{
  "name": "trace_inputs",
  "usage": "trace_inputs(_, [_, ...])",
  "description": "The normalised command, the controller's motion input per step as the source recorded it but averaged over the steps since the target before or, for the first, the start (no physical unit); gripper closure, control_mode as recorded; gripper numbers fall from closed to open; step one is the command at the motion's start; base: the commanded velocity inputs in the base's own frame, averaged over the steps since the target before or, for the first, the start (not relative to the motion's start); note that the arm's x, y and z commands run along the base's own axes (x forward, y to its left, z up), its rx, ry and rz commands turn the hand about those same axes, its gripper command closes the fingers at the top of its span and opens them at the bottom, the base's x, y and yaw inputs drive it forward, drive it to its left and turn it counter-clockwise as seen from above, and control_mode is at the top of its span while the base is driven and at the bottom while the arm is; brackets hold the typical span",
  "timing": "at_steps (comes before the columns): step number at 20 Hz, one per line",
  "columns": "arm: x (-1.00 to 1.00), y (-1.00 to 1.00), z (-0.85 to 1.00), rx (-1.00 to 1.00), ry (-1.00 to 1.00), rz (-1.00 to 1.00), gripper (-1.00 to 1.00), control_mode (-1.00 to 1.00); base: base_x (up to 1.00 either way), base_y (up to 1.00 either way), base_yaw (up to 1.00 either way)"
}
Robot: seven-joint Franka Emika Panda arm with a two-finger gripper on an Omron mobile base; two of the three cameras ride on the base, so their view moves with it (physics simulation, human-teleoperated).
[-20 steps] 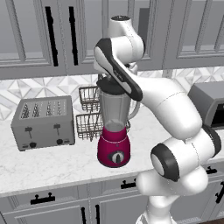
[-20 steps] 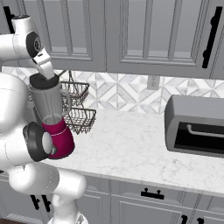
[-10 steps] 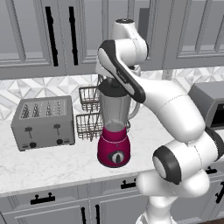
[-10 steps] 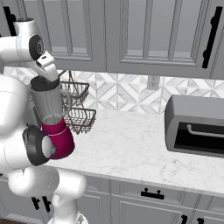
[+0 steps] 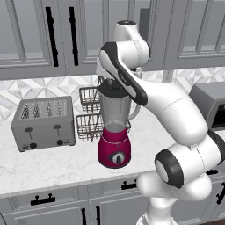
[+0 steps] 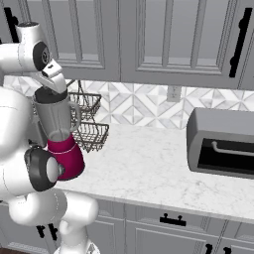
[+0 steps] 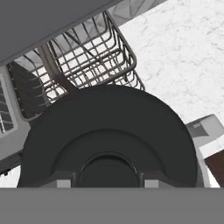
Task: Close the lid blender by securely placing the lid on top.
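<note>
One blender: magenta base and clear grey jar, blender (image 5: 115, 132) stands on the marble tabletop (image 5: 52, 165), centre of the left base view, left side of the right base view
Lid: black disc, lid (image 7: 107, 140) sits right at the jar's rim as far as I can tell; in the hand view it's the big dark circle across the lower middle
Gripper: gripper (image 7: 107, 183) is down on the lid's raised centre knob, fingers pressed close on the lid, tips just poking up at the bottom of the hand view
Arm: white arm bends over from the lower right of the left base view, wrist directly above the jar
Baskets: two-tier wire basket rack (image 5: 90, 114) just behind the blender, against the patterned backsplash
Toaster: grey four-slot toaster (image 5: 43, 123) on the left, well apart from the blender
Microwave-ish box: grey oven (image 6: 221, 144) at the right of the right base view
Cabinets: grey doors with black handles along the top
</note>
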Motion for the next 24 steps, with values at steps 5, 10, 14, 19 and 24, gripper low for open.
trace_inputs(5, [0.2, 0.0, 0.11, 0.0, 0.02, 0.0, 1.0, -1.0, 0.0, 0.0, 0.0])
trace_inputs(10, [0.01, 0.0, 0.2, 0.0, 0.07, 0.0, 1.0, -1.0, 0.0, 0.0, 0.0])
trace_inputs(14, [-0.12, 0.0, 0.01, 0.0, 0.09, 0.0, 1.0, -1.0, 0.0, 0.0, 0.0])
trace_inputs(19, [-0.28, 0.0, 0.0, 0.0, 0.11, 0.0, 1.0, -1.0, 0.0, 0.0, 0.0])
trace_inputs(24, [-0.24, 0.0, -0.01, 0.0, 0.08, 0.0, 1.0, -1.0, 0.0, 0.0, 0.0])
